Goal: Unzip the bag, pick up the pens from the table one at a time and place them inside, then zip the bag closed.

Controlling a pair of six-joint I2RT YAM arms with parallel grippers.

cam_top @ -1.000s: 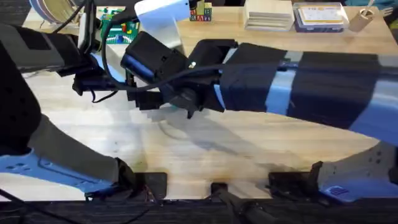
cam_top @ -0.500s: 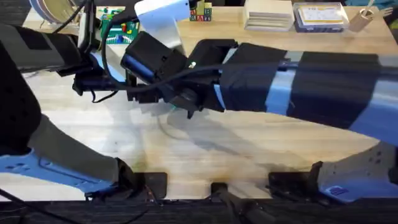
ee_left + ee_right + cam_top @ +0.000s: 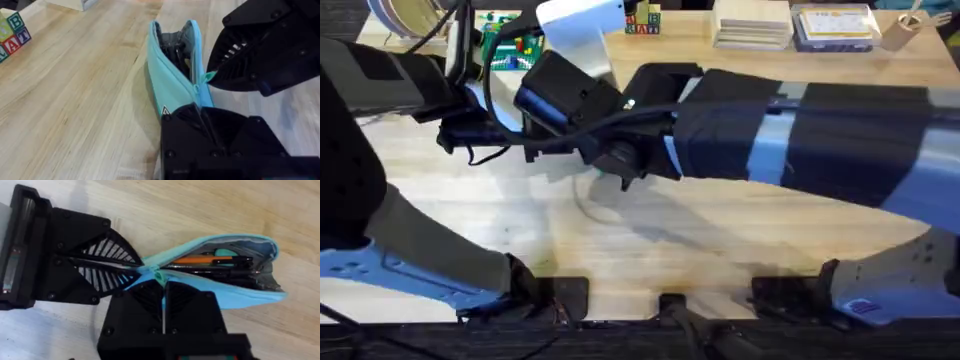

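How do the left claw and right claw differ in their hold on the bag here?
The left claw clamps the bag's zipped end; the right claw pinches the green zipper pull. The left claw lies in line with the bag; the right claw comes in from its side. Both are shut, tips nearly touching.

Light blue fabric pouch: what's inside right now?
Through the open part of the light blue fabric pouch: thin black pens, plus an orange pen-like item and a teal piece. The zipped end by the hands hides the rest.
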